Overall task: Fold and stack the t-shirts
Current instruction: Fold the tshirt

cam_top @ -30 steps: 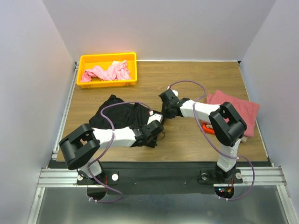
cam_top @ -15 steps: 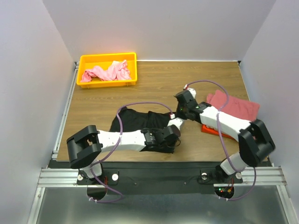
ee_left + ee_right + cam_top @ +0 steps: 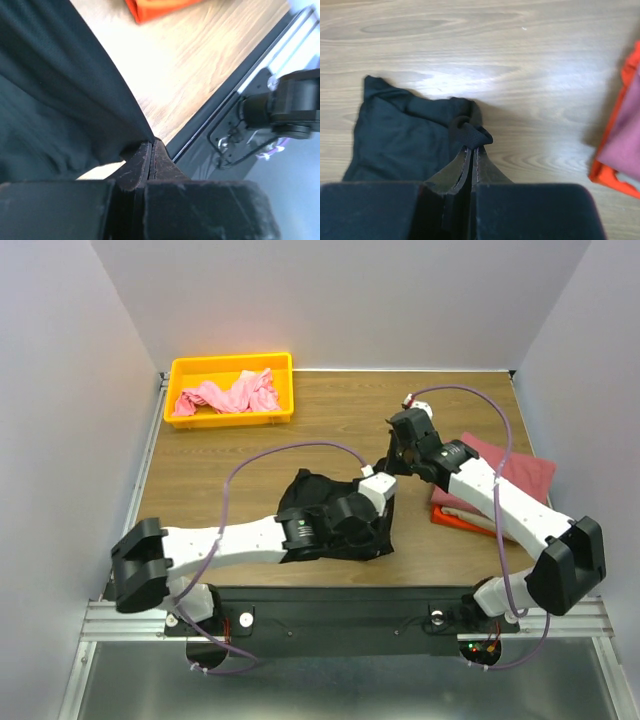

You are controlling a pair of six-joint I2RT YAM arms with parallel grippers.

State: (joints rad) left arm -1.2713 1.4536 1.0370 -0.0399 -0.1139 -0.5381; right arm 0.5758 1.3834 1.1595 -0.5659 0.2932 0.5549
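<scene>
The black t-shirt [image 3: 320,505] is bunched at the front middle of the table, partly lifted. My left gripper [image 3: 378,536] is shut on its near right edge; in the left wrist view the cloth [image 3: 50,100] hangs from the closed fingertips [image 3: 152,145]. My right gripper [image 3: 392,465] is shut on a pinch of the shirt's far right edge, seen at the fingertips [image 3: 472,145] with the shirt [image 3: 400,140] spread below. The rose-red t-shirt [image 3: 515,475] lies folded on the orange t-shirt [image 3: 452,520] at the right. The light pink t-shirt [image 3: 230,395] lies crumpled in the bin.
The yellow bin [image 3: 230,361] stands at the far left corner. The table's front edge and black rail [image 3: 220,95] lie close to my left gripper. The orange shirt shows in both wrist views [image 3: 155,7] [image 3: 610,170].
Both grippers have moved right, dragging the black t-shirt with them from left of centre. The shirt has gathered into a tighter bunch and its right side is lifted.
</scene>
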